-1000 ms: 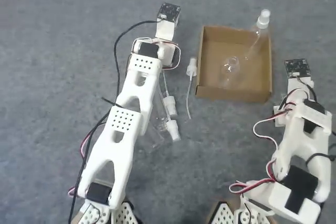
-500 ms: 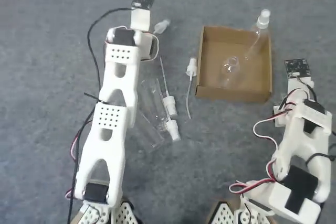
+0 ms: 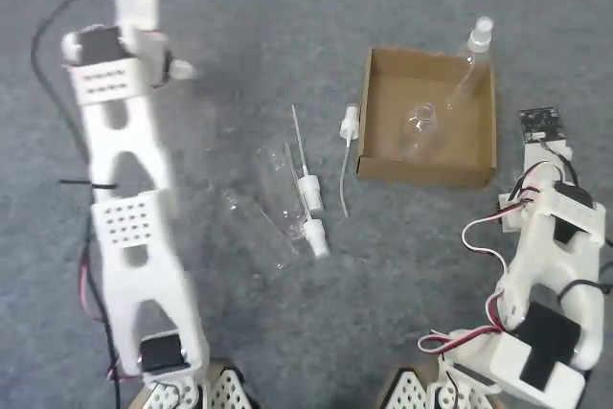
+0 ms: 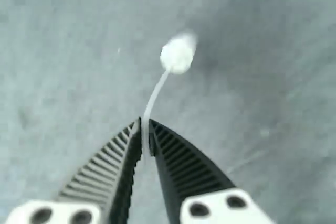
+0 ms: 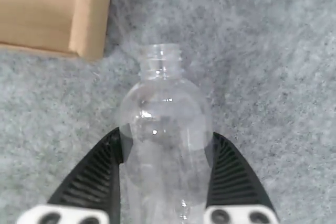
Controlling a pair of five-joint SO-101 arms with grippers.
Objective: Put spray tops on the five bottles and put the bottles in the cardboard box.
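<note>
Clamps white plastic spray top point(image 4: 178, 55) by its thin tube in left gripper point(image 4: 145, 124), at ten o'clock. Grips clear uncapped plastic bottle point(image 5: 165, 109) in right gripper point(image 5: 165, 141) at three o'clock, neck toward twelve, well apart.

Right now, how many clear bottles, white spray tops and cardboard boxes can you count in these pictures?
Clear bottles: 5 (2 in the cardboard box, 2 on the carpet, 1 in the right gripper)
White spray tops: 5 (1 on a boxed bottle, 3 on the carpet, 1 in the left gripper)
Cardboard box: 1
Total: 11
</note>
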